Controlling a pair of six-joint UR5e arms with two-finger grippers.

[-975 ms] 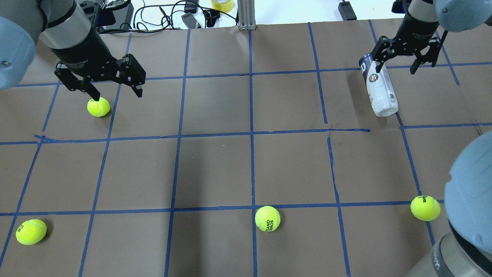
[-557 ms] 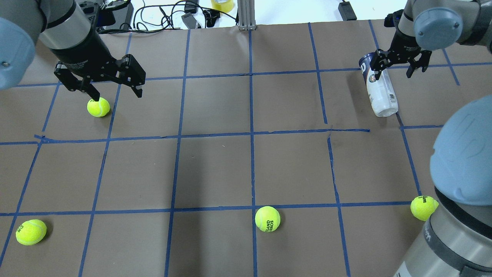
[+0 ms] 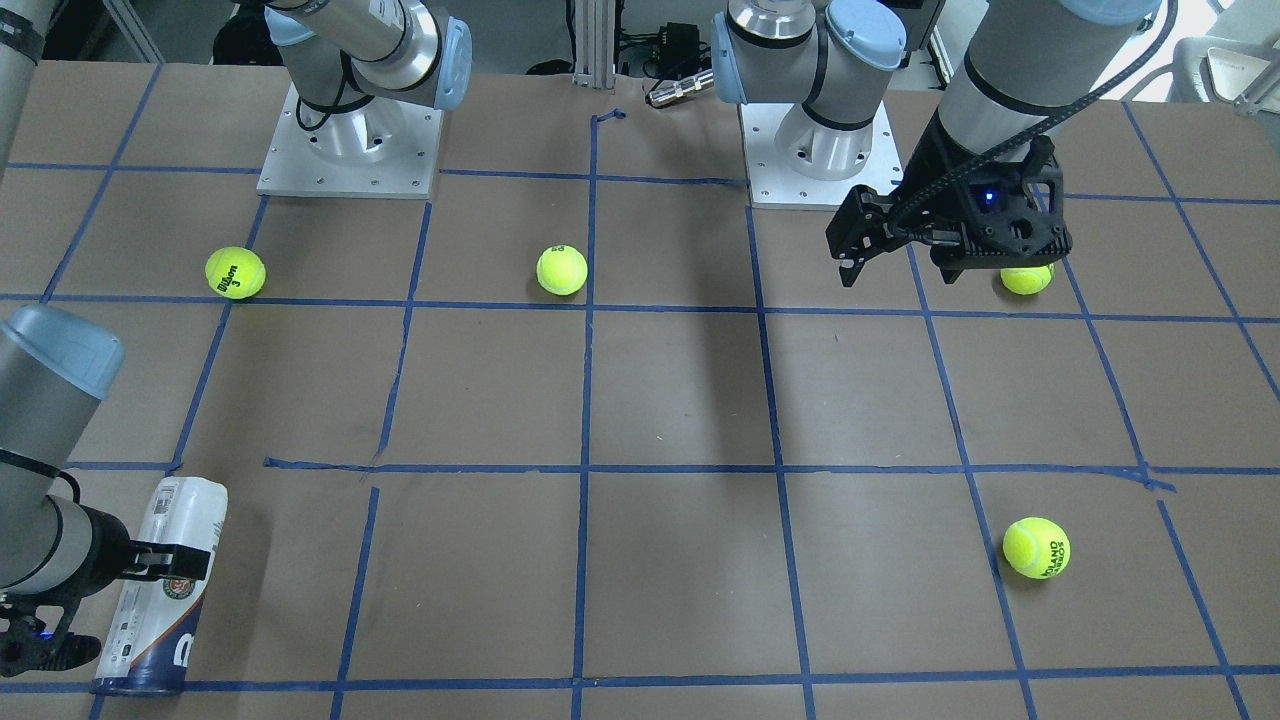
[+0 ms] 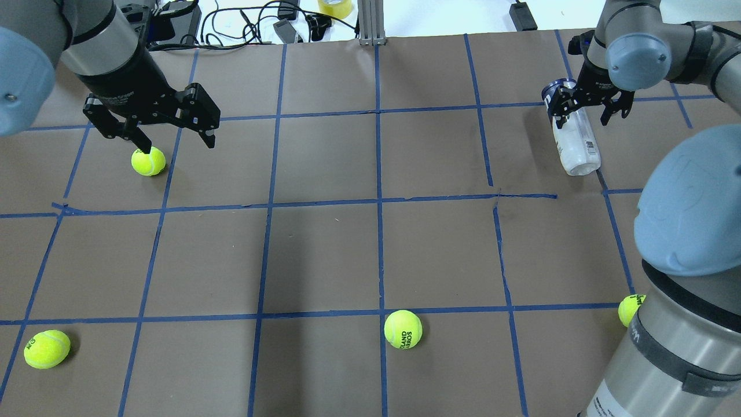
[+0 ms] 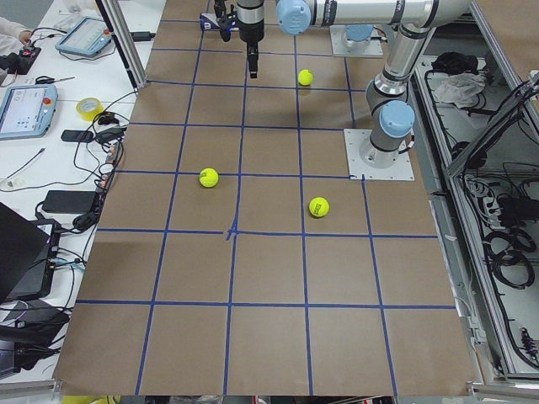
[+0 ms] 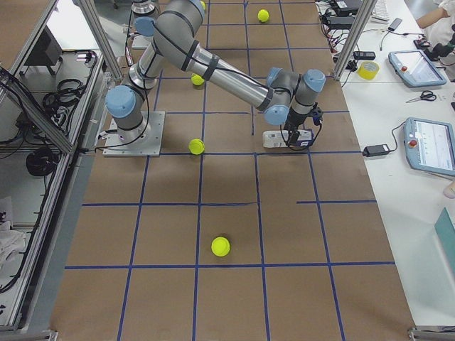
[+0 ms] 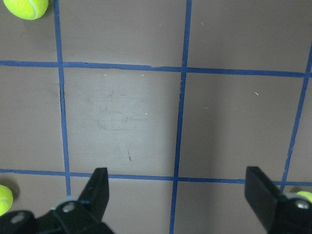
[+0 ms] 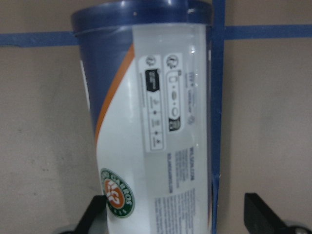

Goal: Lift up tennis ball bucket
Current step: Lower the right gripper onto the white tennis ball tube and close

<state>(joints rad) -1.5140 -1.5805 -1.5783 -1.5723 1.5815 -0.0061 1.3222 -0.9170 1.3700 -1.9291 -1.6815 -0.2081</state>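
The tennis ball bucket (image 4: pixel 574 142) lies on its side at the table's far right, its navy end pointing away from the robot. It also shows in the front view (image 3: pixel 160 590) and fills the right wrist view (image 8: pixel 151 126). My right gripper (image 4: pixel 582 119) is open and low over it, with one finger on each side of the labelled part near the navy end; in the right wrist view (image 8: pixel 176 217) the left finger is right at the can's edge and only the right one stands apart from it. My left gripper (image 4: pixel 176 141) is open and empty above the far left of the table.
A tennis ball (image 4: pixel 148 161) lies just under the left gripper's finger. Other balls lie at the near left (image 4: pixel 46 348), near middle (image 4: pixel 403 329) and near right (image 4: pixel 631 310). Cables and a tape roll (image 4: pixel 334 7) lie beyond the far edge.
My right gripper has come down and moved a little nearer, from above the can's navy end to astride the can. The right arm's elbow swung further into view. The left arm has not moved.
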